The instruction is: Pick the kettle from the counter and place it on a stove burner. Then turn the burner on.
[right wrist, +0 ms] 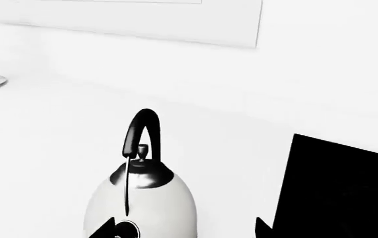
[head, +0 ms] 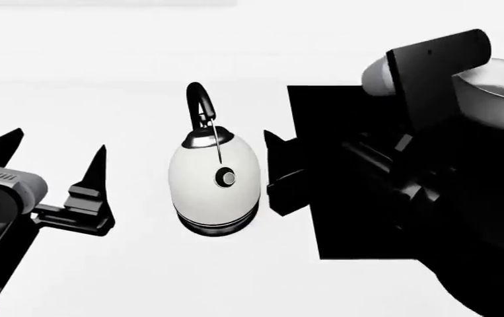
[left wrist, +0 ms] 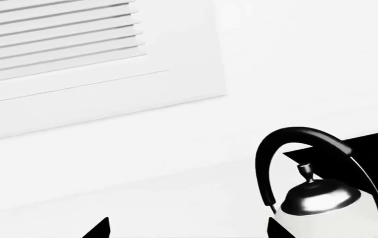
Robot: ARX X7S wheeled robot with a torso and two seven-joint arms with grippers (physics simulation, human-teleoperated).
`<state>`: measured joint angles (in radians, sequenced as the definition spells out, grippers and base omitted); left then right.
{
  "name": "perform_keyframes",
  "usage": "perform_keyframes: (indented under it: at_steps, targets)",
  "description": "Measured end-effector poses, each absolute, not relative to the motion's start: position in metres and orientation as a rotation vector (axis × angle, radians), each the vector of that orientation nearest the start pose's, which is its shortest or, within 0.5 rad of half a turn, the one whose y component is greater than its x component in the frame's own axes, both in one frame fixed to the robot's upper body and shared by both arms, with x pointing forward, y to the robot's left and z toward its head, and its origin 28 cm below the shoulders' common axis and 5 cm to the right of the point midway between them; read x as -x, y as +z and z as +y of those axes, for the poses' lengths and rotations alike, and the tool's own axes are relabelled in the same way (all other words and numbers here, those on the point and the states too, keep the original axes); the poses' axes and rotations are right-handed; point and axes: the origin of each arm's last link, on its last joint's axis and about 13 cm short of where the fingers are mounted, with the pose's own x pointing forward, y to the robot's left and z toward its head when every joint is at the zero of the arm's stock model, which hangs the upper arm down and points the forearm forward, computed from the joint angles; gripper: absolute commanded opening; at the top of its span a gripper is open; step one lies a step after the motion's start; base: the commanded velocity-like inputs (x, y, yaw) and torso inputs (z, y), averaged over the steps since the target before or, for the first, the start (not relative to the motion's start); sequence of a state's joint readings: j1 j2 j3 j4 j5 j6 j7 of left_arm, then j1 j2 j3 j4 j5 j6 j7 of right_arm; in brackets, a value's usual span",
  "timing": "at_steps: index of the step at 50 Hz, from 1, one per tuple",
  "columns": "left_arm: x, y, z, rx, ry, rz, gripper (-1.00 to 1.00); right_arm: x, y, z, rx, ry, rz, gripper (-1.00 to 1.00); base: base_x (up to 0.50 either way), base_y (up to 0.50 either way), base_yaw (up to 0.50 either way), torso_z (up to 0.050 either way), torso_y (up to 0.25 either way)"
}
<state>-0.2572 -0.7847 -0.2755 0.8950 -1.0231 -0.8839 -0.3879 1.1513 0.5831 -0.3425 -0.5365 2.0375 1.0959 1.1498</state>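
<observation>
Head camera looks down; both wrist cameras closely share the kettle (head: 214, 178).

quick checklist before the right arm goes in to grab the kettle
1. kettle upright on the counter: ok
2. kettle handle free, nothing touching it: ok
3. right gripper open, beside the kettle, not gripping: ok
4. left gripper open and clear of the kettle: ok
5. black cooktop beside the kettle; free burner for it: cannot tell, arm hides most
6. saucepan at the cooktop's far end, apart from the kettle: ok
</observation>
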Motion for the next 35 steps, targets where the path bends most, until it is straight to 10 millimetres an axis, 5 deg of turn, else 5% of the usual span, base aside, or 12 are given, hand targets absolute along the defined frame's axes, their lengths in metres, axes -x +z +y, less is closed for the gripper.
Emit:
perform_keyframes:
  at_steps: [17,35]
  targets:
    - [-0.174,0.217,0.288,-0.168,-0.105,-0.166,1.0,-0.226,0.334,-0.06,0.107,0.587,0.175,1.0,0.0,0.0,0.0,0.0,0.0]
    - [-0.175,0.213,0.288,-0.164,-0.106,-0.158,1.0,-0.263,0.343,-0.038,0.091,0.621,0.191,1.0,0.0,0.0,0.0,0.0,0.0]
